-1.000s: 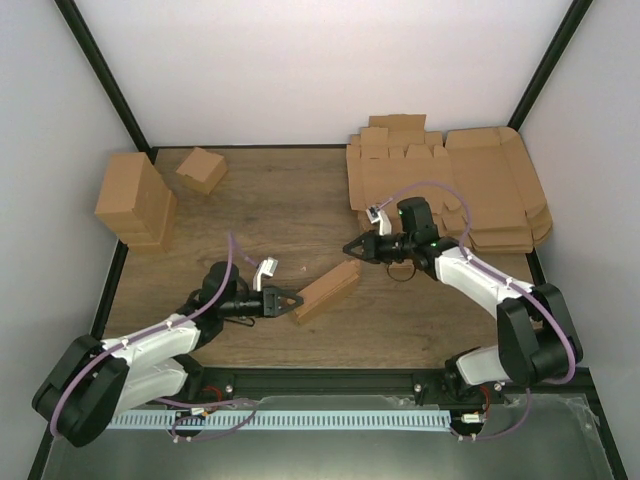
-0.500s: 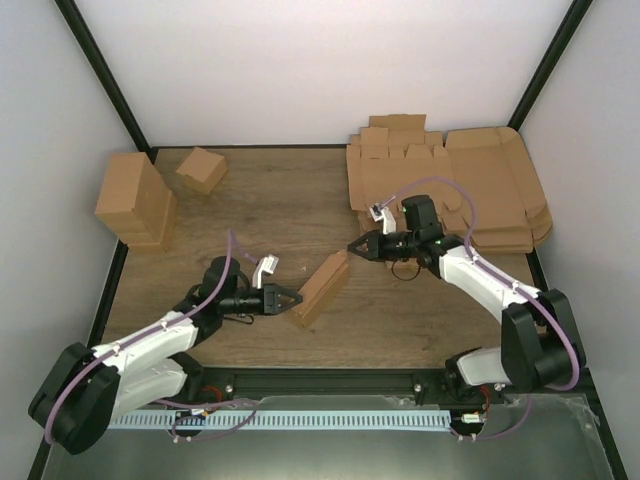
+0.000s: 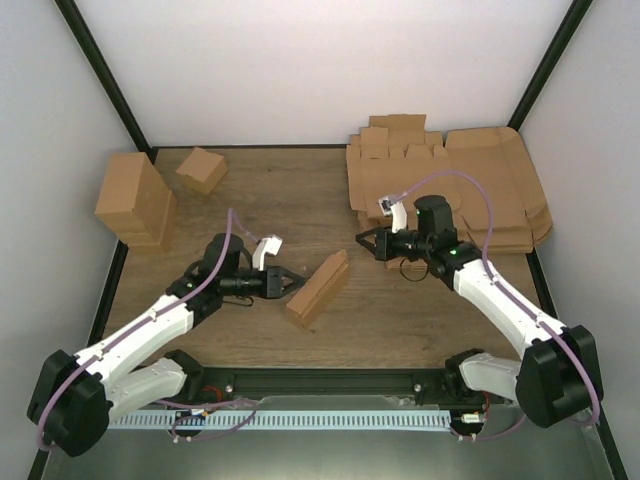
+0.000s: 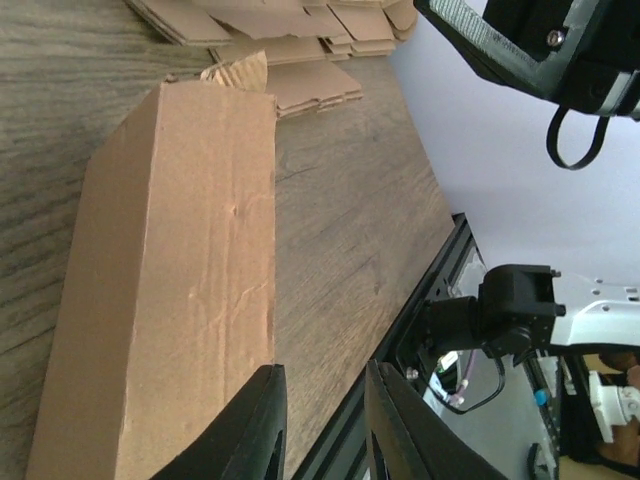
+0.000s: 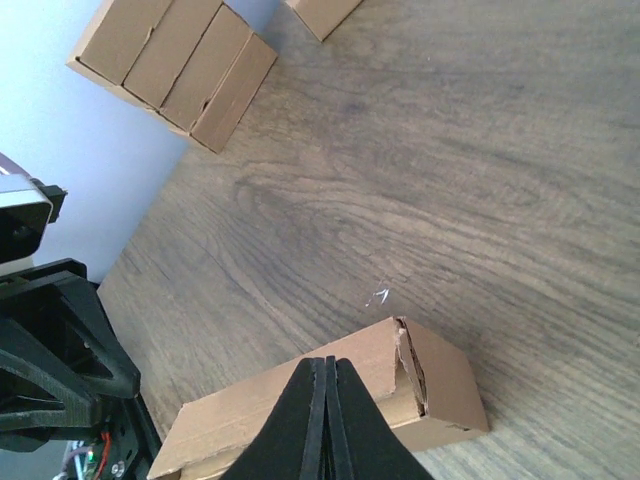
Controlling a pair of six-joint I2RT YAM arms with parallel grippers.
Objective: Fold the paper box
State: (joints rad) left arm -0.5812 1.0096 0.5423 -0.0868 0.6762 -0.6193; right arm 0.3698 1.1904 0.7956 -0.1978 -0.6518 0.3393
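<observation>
Two arms flank the box (image 3: pixel 318 288), which lies on its long side near the middle of the counter (image 3: pixel 300 200), its far end angled toward the right arm. From above, the left fingers (image 3: pixel 291 285) are parted a little, tips just beside the box's left side, holding nothing. The right fingers (image 3: pixel 362 238) are pressed together and empty, near the box's far end but apart from it. A stack of flat sheets (image 3: pixel 450 185) fills the far right corner, while a tall block (image 3: pixel 133 200) and a small carton (image 3: pixel 201 168) stand at the far left. In the left wrist view the box (image 4: pixel 180 280) fills the left side, and a narrow gap of bare counter shows between the two fingers. One tip overlaps the box's corner; whether it touches I cannot tell. In the right wrist view the fingers (image 5: pixel 325 400) meet in a closed point in front of the box (image 5: pixel 440 385), which shows a ragged seam near its end.
</observation>
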